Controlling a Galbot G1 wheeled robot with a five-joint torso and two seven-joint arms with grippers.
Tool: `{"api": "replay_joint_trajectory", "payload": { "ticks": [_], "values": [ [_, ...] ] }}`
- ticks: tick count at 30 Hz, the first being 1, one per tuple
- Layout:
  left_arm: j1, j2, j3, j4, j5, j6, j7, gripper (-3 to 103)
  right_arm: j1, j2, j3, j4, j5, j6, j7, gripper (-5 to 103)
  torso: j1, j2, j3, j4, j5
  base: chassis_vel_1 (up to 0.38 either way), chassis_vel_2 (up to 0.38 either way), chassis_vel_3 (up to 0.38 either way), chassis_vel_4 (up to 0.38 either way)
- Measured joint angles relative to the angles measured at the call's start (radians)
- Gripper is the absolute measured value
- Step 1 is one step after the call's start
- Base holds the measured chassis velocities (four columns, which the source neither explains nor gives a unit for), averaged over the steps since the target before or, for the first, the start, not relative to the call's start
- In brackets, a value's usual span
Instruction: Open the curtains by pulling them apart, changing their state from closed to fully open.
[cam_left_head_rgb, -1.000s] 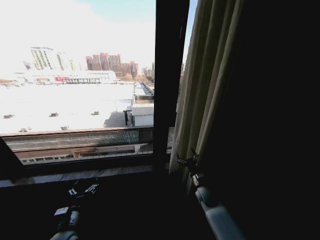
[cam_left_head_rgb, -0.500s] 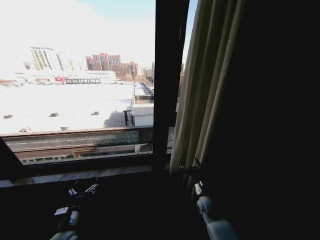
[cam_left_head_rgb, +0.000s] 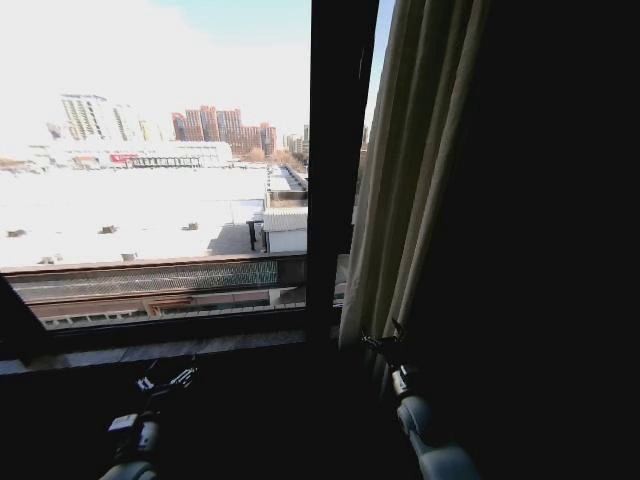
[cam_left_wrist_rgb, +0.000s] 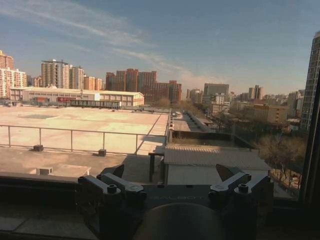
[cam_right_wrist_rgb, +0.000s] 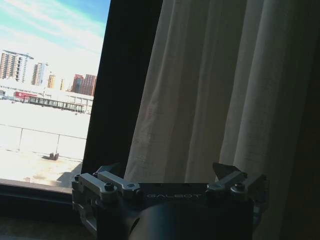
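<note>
Right arm has dropped and backed off a touch since a second ago; the right gripper (cam_left_head_rgb: 384, 338) now sits lower against the bottom of the tall cream-beige pleated sheer curtain (cam_left_head_rgb: 410, 170), near its hem. From the right wrist view I see its fingers (cam_right_wrist_rgb: 107, 172) spread wide with the fabric folds just ahead, nothing pinched between them. My read: it let go because that panel is already bunched against the right side of the window, past the black vertical window frame bar (cam_left_head_rgb: 335, 150), so more pulling there gains nothing. Glass on the left side is uncovered; city rooftops are visible. Left gripper (cam_left_head_rgb: 168, 379) is parked low below the dark window sill (cam_left_head_rgb: 150, 345), pointing at the glass, fingers (cam_left_wrist_rgb: 112, 172) apart and empty. I judge the job near done.
</note>
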Motion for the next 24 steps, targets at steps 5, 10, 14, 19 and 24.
{"api": "replay_joint_trajectory", "payload": {
  "ticks": [5, 10, 14, 19, 24],
  "values": [
    [0.000, 0.000, 0.000, 0.000, 0.000, 0.000, 0.000, 100, -0.008, -0.010, 0.010, 0.039, 0.002, -0.068, -0.009, 100, 0.000, 0.000, 0.000, 0.0001, 0.0000, 0.000, 0.000, 0.000, 0.000],
    [0.000, 0.000, 0.000, 0.000, 0.000, 0.000, 0.000, 100, -0.008, -0.009, 0.008, 0.045, 0.013, -0.070, -0.009, 100, 0.000, 0.000, 0.000, 0.0001, 0.0000, 0.000, 0.000, 0.000, 0.000],
    [0.000, 0.000, 0.000, 0.000, 0.000, 0.000, 0.000, 100, -0.008, -0.007, 0.006, 0.044, 0.026, -0.063, -0.010, 100, 0.000, 0.000, 0.000, 0.0002, 0.0000, 0.000, 0.000, 0.000, 0.000],
    [0.000, 0.000, 0.000, 0.000, 0.000, 0.000, 0.000, 100, -0.007, -0.006, 0.006, 0.042, 0.029, -0.059, -0.010, 100, 0.000, 0.000, 0.000, 0.0001, 0.0000, 0.000, 0.000, 0.000, 0.000],
    [0.000, 0.000, 0.000, 0.000, 0.000, 0.000, 0.000, 100, -0.007, -0.006, 0.006, 0.041, 0.029, -0.058, -0.011, 100, 0.000, 0.000, 0.000, 0.0001, 0.0000, 0.000, 0.000, 0.000, 0.000]
  ]
}}
